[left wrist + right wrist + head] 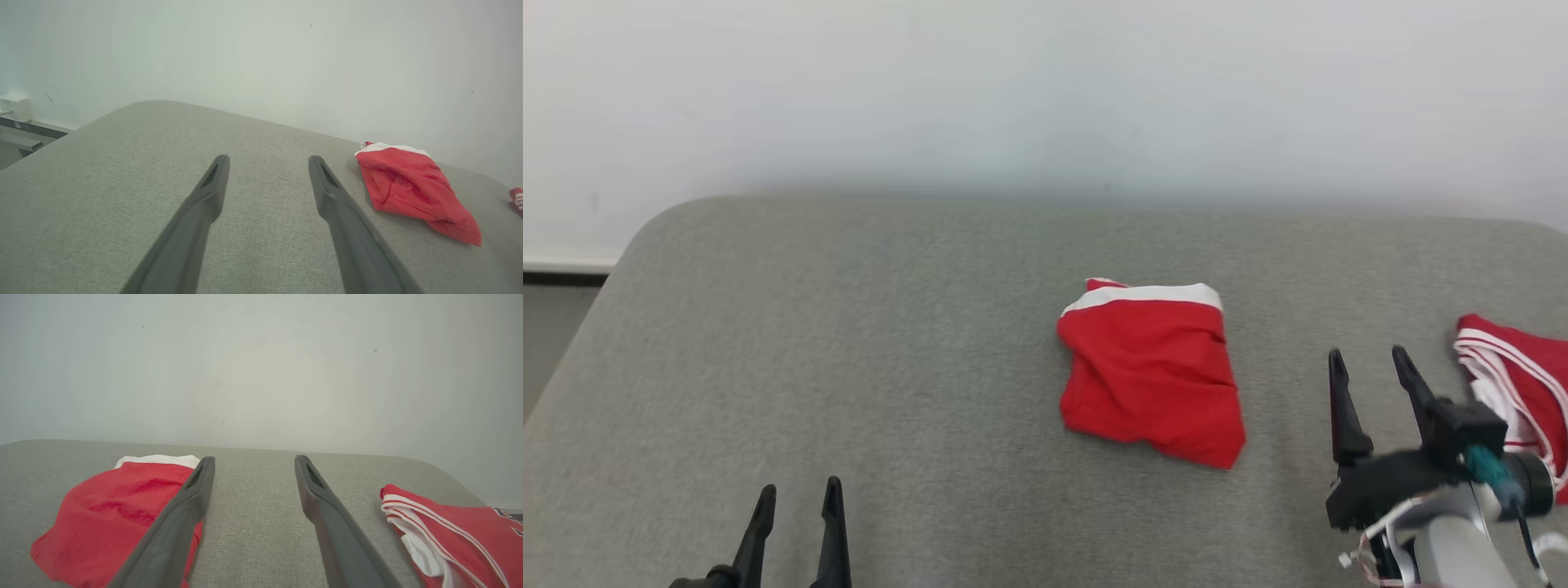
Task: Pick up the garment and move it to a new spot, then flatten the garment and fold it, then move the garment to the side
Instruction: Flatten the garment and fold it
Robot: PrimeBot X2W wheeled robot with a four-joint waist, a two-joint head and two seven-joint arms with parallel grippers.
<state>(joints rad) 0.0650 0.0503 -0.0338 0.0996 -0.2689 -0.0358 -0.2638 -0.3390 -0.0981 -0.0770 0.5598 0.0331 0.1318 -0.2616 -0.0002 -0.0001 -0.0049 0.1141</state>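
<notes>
One folded red garment [1150, 384], white-banded at its far edge, lies wrinkled.

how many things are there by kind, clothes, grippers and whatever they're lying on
red garments: 2 (folded red garment mid-surface, striped red garment at the right edge)
grippers: 2 (left gripper, right gripper, both open and holding nothing)
grey padded surface: 1
total: 5

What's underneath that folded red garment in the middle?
The folded red garment lies on the grey padded surface; whether anything hides beneath cannot be seen: the cloth covers it.
</notes>
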